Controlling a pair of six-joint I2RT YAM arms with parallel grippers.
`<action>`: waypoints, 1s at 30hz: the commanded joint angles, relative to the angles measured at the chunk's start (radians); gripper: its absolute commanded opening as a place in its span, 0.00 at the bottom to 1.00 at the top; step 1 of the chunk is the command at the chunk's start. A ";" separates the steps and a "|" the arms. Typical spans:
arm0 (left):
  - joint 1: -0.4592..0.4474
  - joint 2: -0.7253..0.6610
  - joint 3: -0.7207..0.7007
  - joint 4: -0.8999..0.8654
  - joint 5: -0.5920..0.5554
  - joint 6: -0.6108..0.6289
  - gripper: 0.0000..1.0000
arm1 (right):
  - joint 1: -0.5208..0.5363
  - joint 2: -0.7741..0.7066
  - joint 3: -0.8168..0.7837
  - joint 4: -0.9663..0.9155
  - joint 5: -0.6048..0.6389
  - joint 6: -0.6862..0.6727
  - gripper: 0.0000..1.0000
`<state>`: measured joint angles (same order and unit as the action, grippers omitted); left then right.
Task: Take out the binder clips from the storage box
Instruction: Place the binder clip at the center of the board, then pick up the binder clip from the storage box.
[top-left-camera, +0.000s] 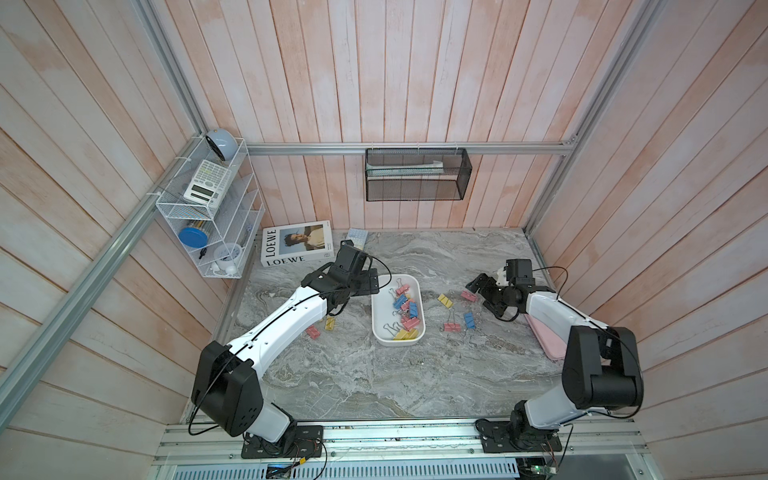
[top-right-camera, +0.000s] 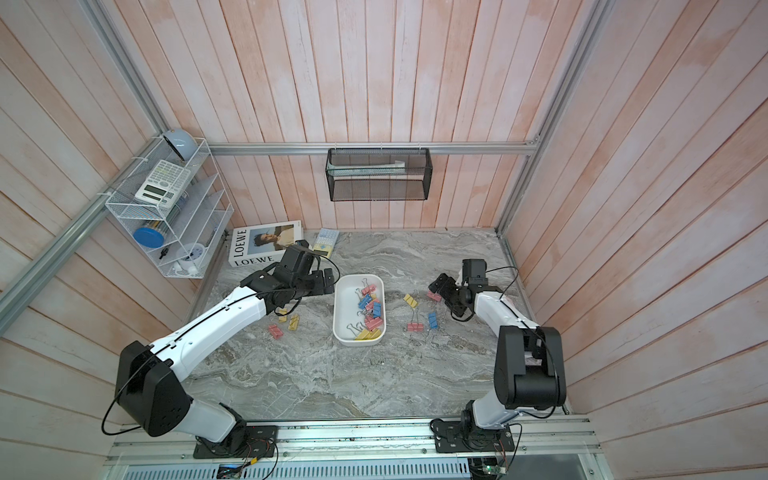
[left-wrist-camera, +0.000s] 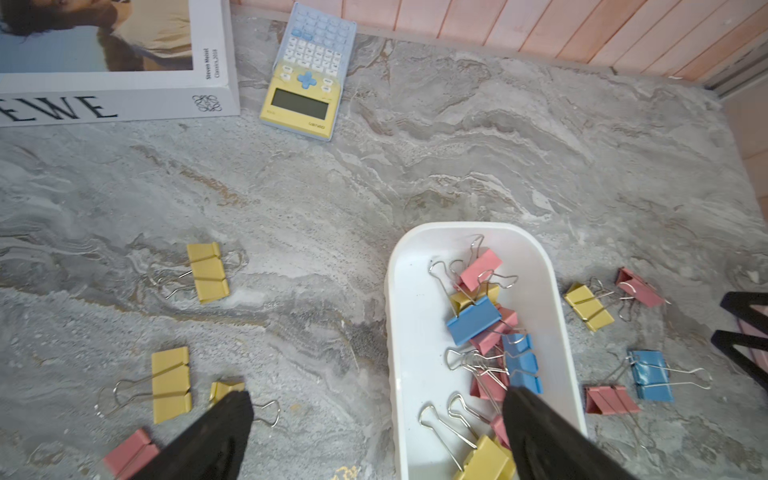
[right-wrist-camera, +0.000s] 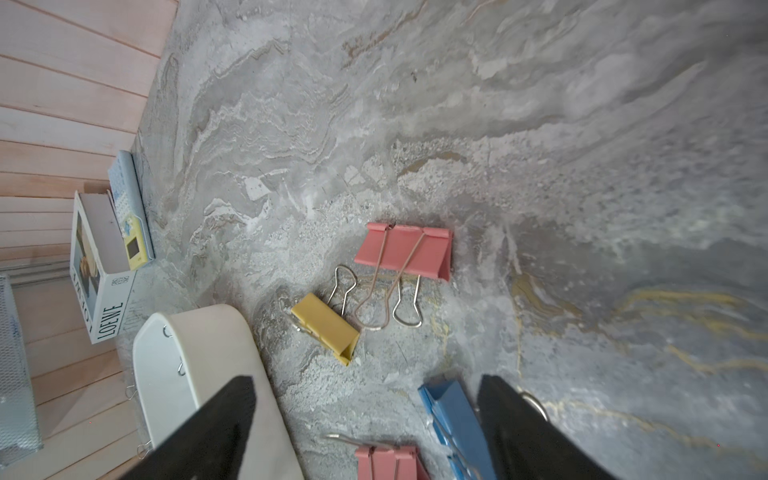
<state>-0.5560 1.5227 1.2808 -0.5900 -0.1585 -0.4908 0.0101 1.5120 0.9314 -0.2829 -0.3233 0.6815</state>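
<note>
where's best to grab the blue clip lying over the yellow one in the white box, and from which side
Take the blue clip by its body, pinching across the two long edges, with the left tool coming straight down. It lies topmost, broad face up, and the storage box wall blocks a sideways approach. Its thin wire handles could slip, so they are likely a poorer hold.

Binder clips (top-left-camera: 446, 300) flank storage box (top-left-camera: 380, 326), front table (top-left-camera: 374, 386) open

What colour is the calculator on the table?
The calculator is pale blue and yellow, clearest in the left wrist view.
</note>
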 joint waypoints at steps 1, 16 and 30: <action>-0.013 0.045 -0.010 0.085 0.121 0.046 1.00 | 0.025 -0.091 0.015 -0.144 0.086 -0.079 0.98; -0.062 0.286 0.040 0.185 0.339 -0.137 0.63 | 0.099 -0.333 -0.017 -0.304 0.204 -0.122 0.98; -0.063 0.378 0.015 0.321 0.461 -0.255 0.31 | 0.115 -0.338 -0.007 -0.318 0.212 -0.120 0.98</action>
<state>-0.6182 1.8729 1.3022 -0.3134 0.2623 -0.7155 0.1165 1.1870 0.9272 -0.5774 -0.1310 0.5720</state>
